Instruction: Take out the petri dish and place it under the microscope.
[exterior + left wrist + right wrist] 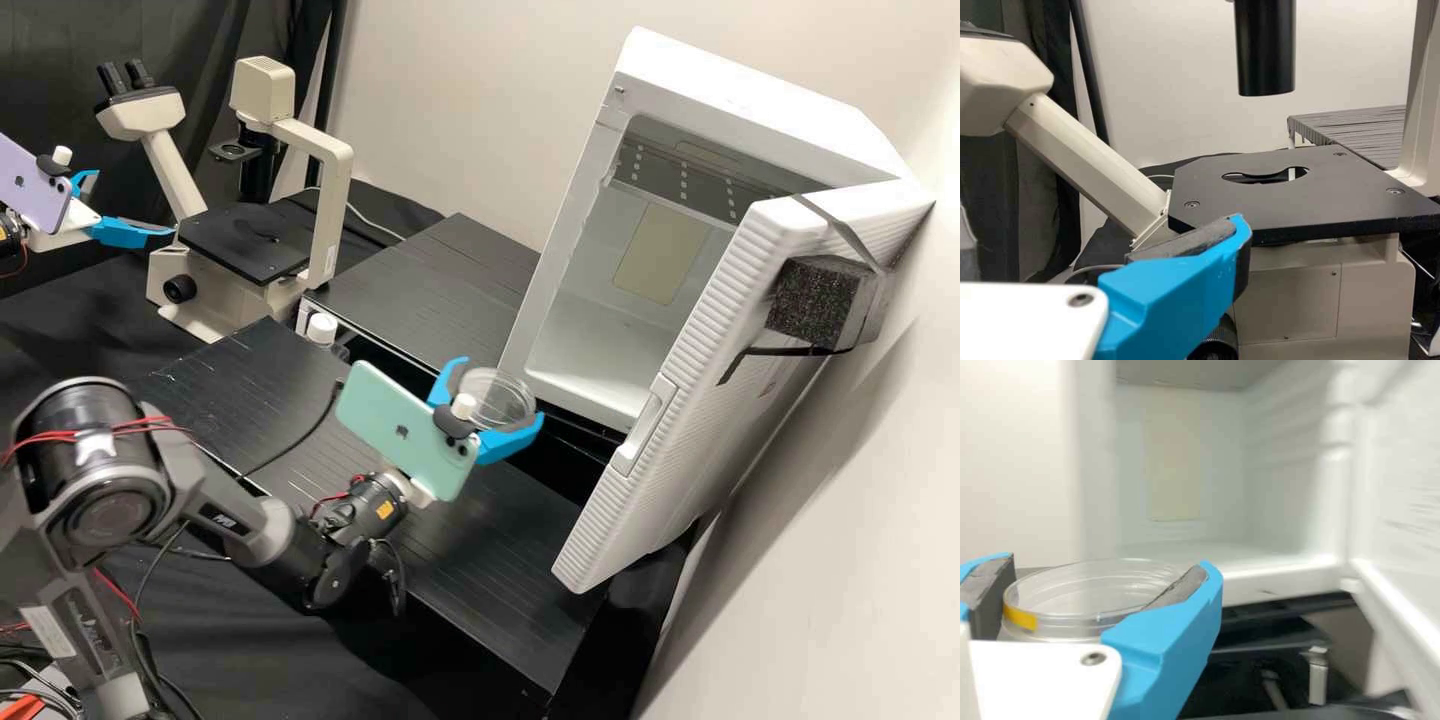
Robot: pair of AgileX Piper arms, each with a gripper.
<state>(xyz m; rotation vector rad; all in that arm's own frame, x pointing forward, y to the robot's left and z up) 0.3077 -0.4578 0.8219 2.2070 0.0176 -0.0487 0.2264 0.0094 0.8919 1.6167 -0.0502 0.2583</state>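
Note:
Toward the centre of the high view, my right gripper (500,390) is shut on the clear round petri dish (492,402), above the black bench in front of the open white cabinet. In the right wrist view the petri dish (1095,592), with a yellow mark on its rim, sits between both pads of my right gripper (1107,577). At the high view's left edge my left gripper (132,204) stands open and empty beside the cream microscope (330,190). The left wrist view has one blue finger of my left gripper (1177,292) near the black microscope stage (1335,202), with its keyhole-shaped opening.
The cabinet (590,230) has its ribbed door (690,370) swung open at the right. A white-capped bottle (322,330) stands between the microscope and the right arm. A black lens tube (1264,49) hangs above the stage.

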